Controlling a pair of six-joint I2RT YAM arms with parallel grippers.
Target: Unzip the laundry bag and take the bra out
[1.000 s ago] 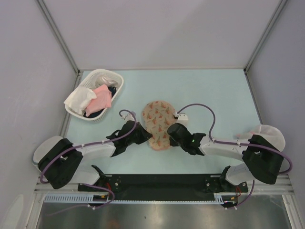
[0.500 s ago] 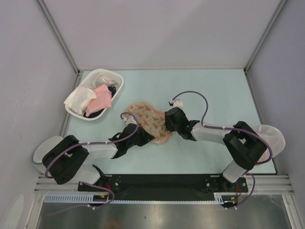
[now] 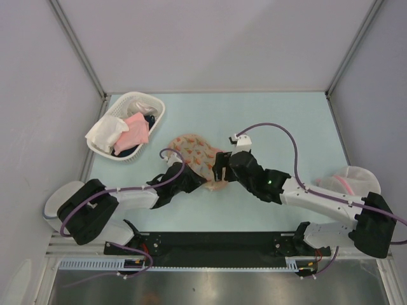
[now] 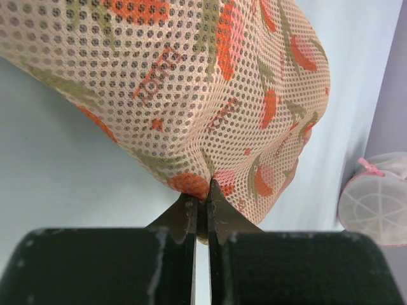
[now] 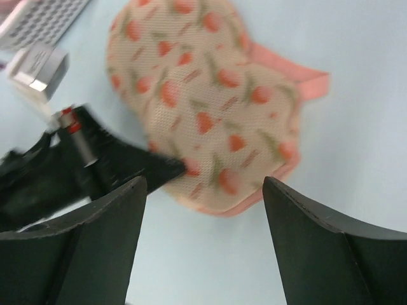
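Note:
The laundry bag [image 3: 193,155], a beige-pink mesh pouch with orange-red flowers, lies flat on the pale table between the two arms. My left gripper [image 4: 201,196] is shut on a pinch of the laundry bag [image 4: 191,82] at its near edge, the mesh bunched between the fingers. My right gripper [image 5: 203,182] hangs open well above the near end of the laundry bag [image 5: 203,95], with nothing between its fingers. My left gripper [image 5: 133,166] shows as a black shape at the bag's near edge. The bra is hidden.
A white basket [image 3: 156,114] with white, pink and dark cloth stands at the back left. A white mesh dome with a pink rim [image 3: 350,181] sits at the right, by the right arm's base. The enclosure's walls surround the table.
My right gripper has opened and let go of the bag, and its arm has lifted up. The bag has turned from upright to slanting leftward, still pinched by the left gripper.

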